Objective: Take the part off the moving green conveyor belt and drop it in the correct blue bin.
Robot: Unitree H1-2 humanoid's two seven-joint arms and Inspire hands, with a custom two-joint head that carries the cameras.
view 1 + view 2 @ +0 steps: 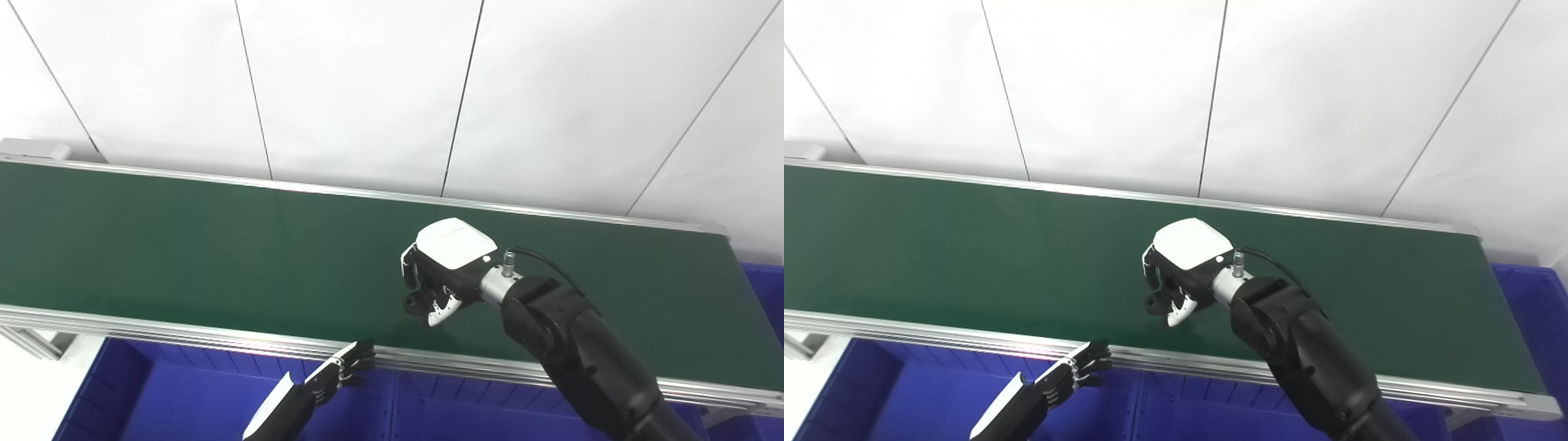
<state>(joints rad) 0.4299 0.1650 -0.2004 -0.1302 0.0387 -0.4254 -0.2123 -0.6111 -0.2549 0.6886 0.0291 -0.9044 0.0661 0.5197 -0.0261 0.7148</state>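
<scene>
One hand only for the work: close the black-and-white right hand (442, 278), curled down over the flat dark-green conveyor belt (184, 245), firmly on the small part presumably hidden beneath it (grip impossible to tell) before lifting toward the blue plastic bin (184, 398) under the empty, straight-fingered left hand (343, 367).

Right hand (442, 275): white glossy shell over the back, bearing one small round dot near the wrist edge; black fingers (415, 301) beneath, one tipped with a white pad. Silver cylindrical wrist collar (497, 286), short metal connector stub on top, thin black cable (545, 262) arcing from it to the forearm. Right forearm (582, 355): bulky, matte black, faceted casing. Left hand (1072, 373): slim black segmented fingers with pale highlights, white panel (995, 409) along the forearm.
</scene>
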